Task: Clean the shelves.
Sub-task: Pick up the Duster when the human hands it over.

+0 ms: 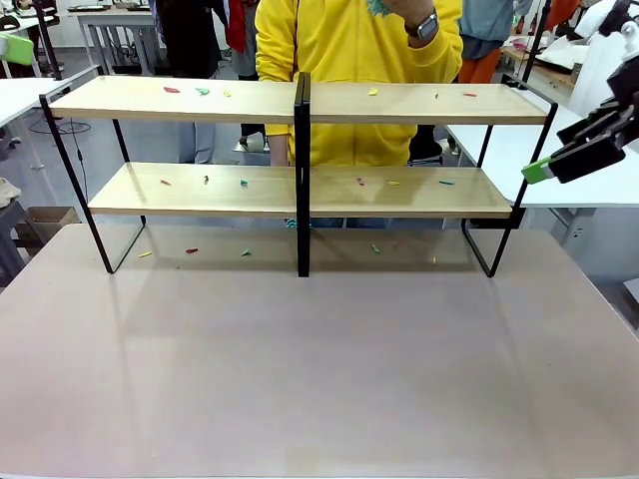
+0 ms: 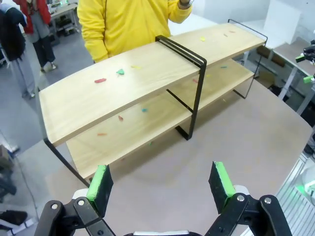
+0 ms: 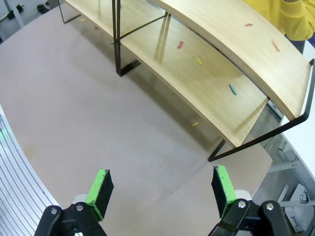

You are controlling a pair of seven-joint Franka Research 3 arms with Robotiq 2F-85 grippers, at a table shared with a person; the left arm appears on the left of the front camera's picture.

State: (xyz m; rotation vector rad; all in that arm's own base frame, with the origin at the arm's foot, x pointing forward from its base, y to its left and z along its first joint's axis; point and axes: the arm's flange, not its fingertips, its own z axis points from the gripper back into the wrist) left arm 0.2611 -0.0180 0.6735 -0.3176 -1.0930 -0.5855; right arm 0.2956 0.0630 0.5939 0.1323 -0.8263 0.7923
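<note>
The shelves [image 1: 300, 100] stand across the far half of the tabletop: two light-wood boards on a black frame with a central upright. Small coloured scraps lie on the top board [image 1: 203, 91], on the lower board [image 1: 243, 183] and on the tabletop under the rack [image 1: 246, 251]. My right gripper [image 1: 547, 166] hangs beside the rack's right end, above table height. In the right wrist view it [image 3: 161, 191] is open and holds nothing, with the shelves [image 3: 221, 73] ahead. My left gripper [image 2: 161, 184] is open too, high in front of the shelves [image 2: 133, 83].
A person in a yellow top [image 1: 359, 50] stands just behind the rack, one hand raised. White tables [image 1: 559, 150] flank the rack on both sides. The broad grey-brown tabletop [image 1: 319, 359] stretches bare in front of the shelves.
</note>
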